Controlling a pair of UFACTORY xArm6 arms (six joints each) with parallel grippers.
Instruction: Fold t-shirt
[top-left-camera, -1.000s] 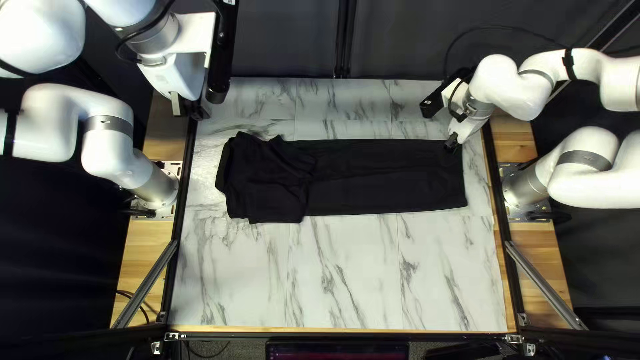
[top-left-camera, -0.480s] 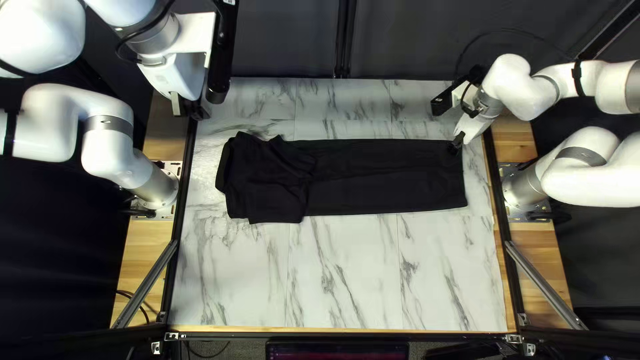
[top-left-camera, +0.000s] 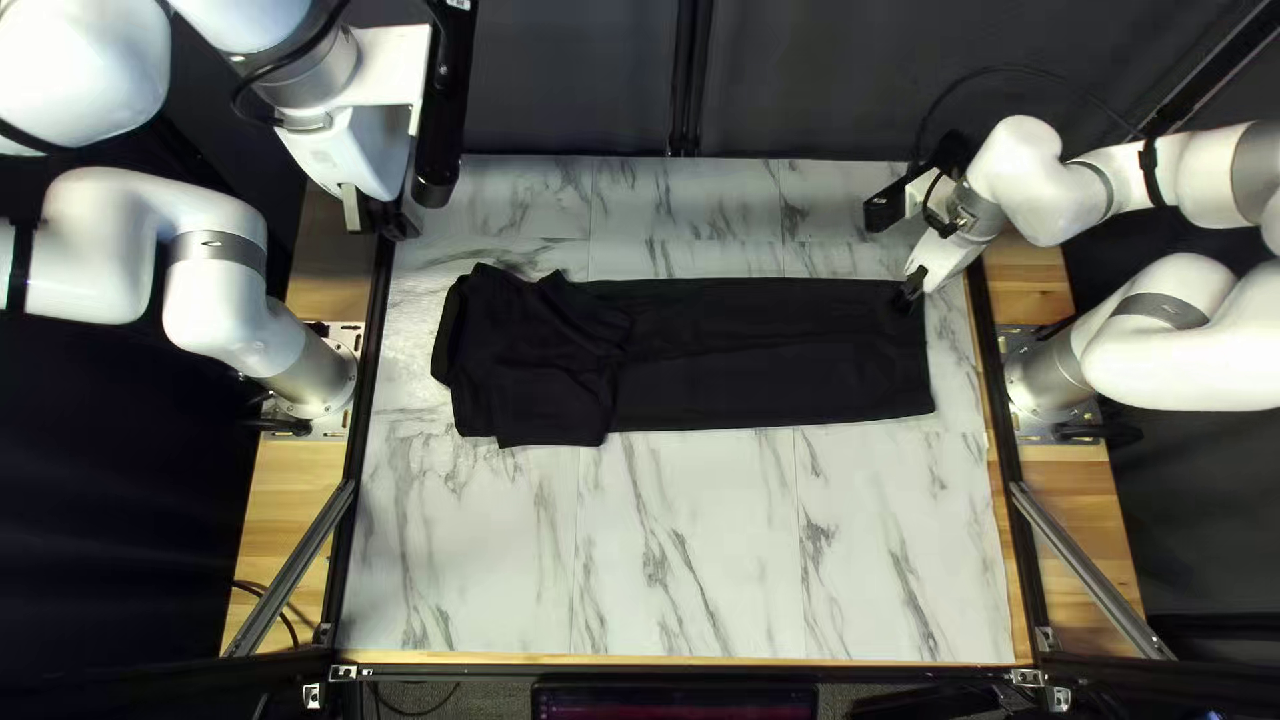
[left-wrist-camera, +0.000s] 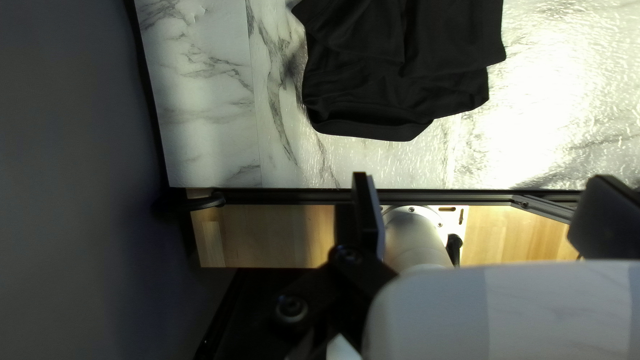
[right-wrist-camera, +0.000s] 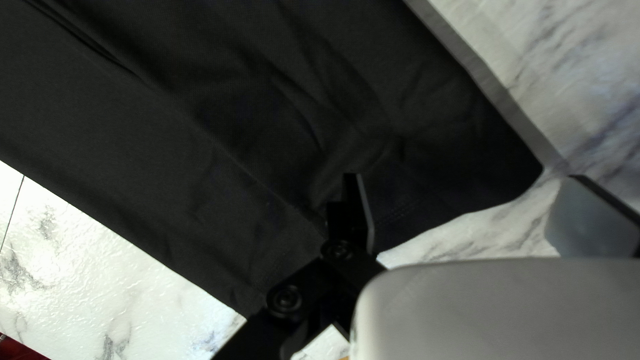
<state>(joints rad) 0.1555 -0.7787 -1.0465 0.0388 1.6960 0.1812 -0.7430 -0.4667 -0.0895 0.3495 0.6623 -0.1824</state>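
- Watching my right tool (right-wrist-camera: 464,177) first: its fingers are spread wide, gripping nothing, one over the cloth and the other out past its edge. I can't tell whether either touches down.
- The black t-shirt (top-left-camera: 774,354) lies as a long folded strip across the middle of the top left view, with a bunched end (top-left-camera: 534,360) at centre left.
- If I close at the strip's upper right corner (top-left-camera: 911,296), I might catch only the top layer—the finger over the cloth may sit too high to trap the rest—and the layers would slide apart.
- Going too low, I could scrape the bench (top-left-camera: 694,560) and push the cloth into a ridge.
- Lifting by that corner alone, I'd expect the lower right corner (top-left-camera: 920,400) to lag, leaving the fold skewed.
- My left tool (left-wrist-camera: 480,176) is released too, up at the upper left of the top left view, well apart from the shirt. Nothing pins the bunched end—so a hard pull could drag the whole strip, and its thick, uneven layers could make the next fold lumpy.
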